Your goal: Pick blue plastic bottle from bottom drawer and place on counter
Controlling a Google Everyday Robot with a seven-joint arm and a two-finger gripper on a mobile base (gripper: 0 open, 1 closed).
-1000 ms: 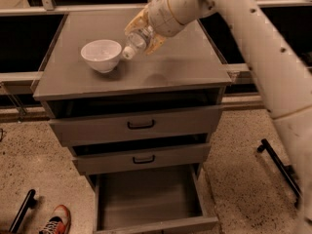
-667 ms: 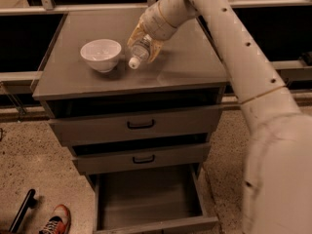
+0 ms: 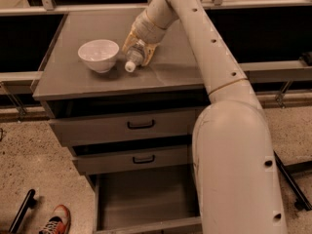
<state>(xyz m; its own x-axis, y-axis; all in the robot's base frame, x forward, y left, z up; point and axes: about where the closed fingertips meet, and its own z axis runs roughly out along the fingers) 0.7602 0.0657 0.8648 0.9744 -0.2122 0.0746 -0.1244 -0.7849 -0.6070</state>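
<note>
Yellowish and two-fingered, the gripper [image 3: 140,48] is hanging low over the middle of the flat, smooth grey counter [image 3: 175,74]. It is sitting at the end of a long cream-coloured robot arm [image 3: 209,62] that is reaching in from the right foreground. Its fingers [image 3: 149,52] are opening on either side of a small clear plastic bottle [image 3: 135,57], loosening their grip around the body. The plastic bottle is lying tilted in that grip. Its white cap [image 3: 129,67] is pointing down and toward the front edge of the counter, sticking out past the fingertips. The cap is hovering very close to the grey surface, and I cannot tell whether it is touching.

Just to the left, a round white bowl [image 3: 98,55] is standing upright on the counter, near the cap but apart from it.

Below the counter, the grey metal top drawer [image 3: 97,128] and middle drawer [image 3: 107,162] are each showing a black handle. Beneath them, the bottom drawer [image 3: 141,199], a deep plain grey tray, is standing pulled out toward the camera. The bulky lower section of the arm is covering its right side.

At the lower left, a red-and-white shoe [image 3: 56,219] is resting on the speckled floor [image 3: 29,155] beside a black bar [image 3: 22,211].
</note>
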